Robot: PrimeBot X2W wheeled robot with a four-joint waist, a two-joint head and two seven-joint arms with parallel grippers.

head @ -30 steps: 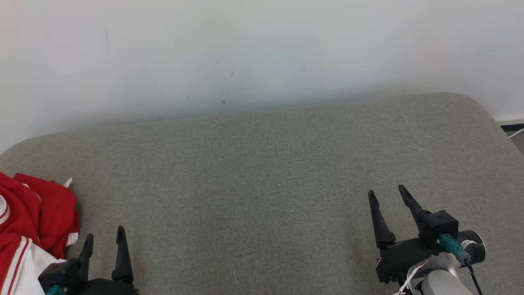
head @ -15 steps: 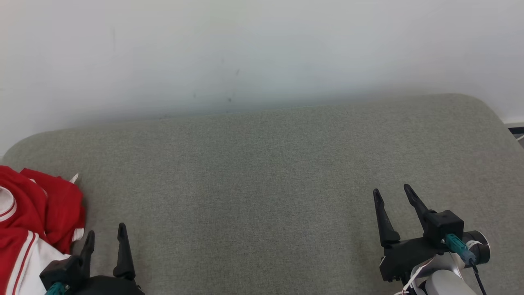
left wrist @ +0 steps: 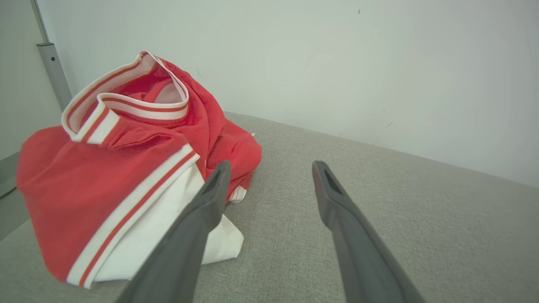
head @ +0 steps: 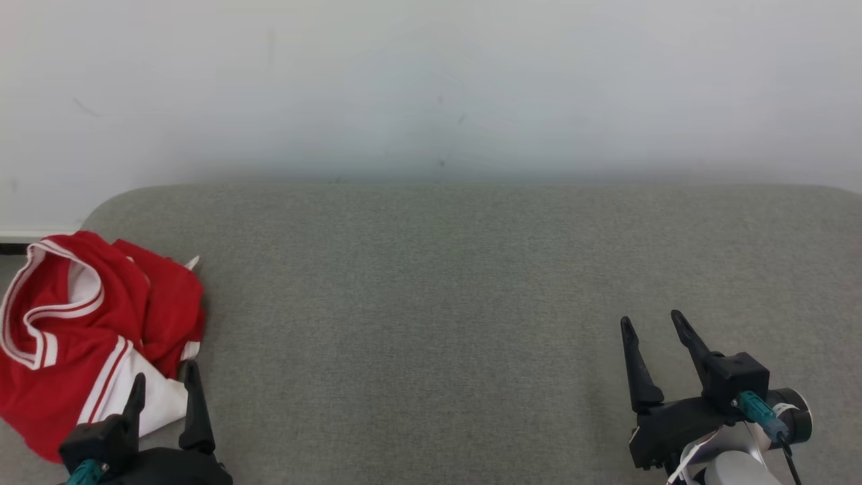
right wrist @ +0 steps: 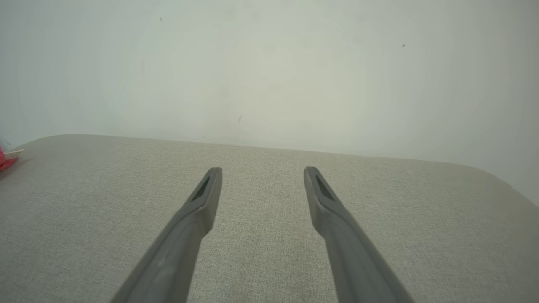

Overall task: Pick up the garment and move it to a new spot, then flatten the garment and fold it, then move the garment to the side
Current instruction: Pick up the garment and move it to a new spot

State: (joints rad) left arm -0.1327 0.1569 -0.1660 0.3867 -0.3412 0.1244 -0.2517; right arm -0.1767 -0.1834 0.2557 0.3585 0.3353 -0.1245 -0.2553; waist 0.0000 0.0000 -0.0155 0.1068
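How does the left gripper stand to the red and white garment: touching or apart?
Cannot tell. In the left wrist view one finger of the open left gripper crosses in front of the garment, hiding any contact or gap.

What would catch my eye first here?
The garment, red with white trim, stands out: it lies crumpled at the left end of the grey cushion. The left gripper sits right beside it with jaws open. The right gripper hangs open at the lower right, over the cushion and far from the garment.
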